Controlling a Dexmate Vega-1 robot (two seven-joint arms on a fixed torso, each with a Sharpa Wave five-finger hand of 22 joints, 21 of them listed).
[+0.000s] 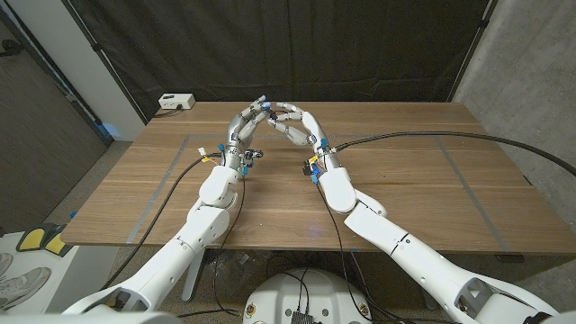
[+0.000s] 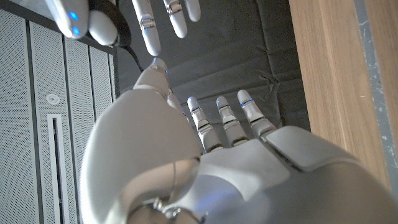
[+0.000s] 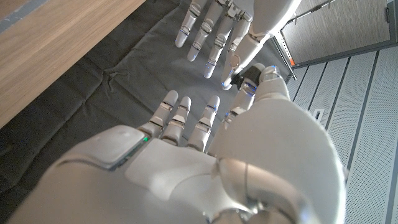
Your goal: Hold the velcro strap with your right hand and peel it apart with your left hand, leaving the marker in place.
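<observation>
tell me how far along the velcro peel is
Only the holding looks done: a black strap can be made out at the right hand's fingertips. Left hand and right hand meet fingertip to fingertip above the table; whether the left pinches anything is unclear. Peeling remains.

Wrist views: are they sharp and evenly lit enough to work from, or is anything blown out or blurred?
Left wrist view: the left hand up close is soft and brightly lit, the dark curtain behind is crisp. Right wrist view: the right hand is slightly soft, with no harsh glare. Head view: even light, the table sharp, both hands raised together against the dark backdrop.
</observation>
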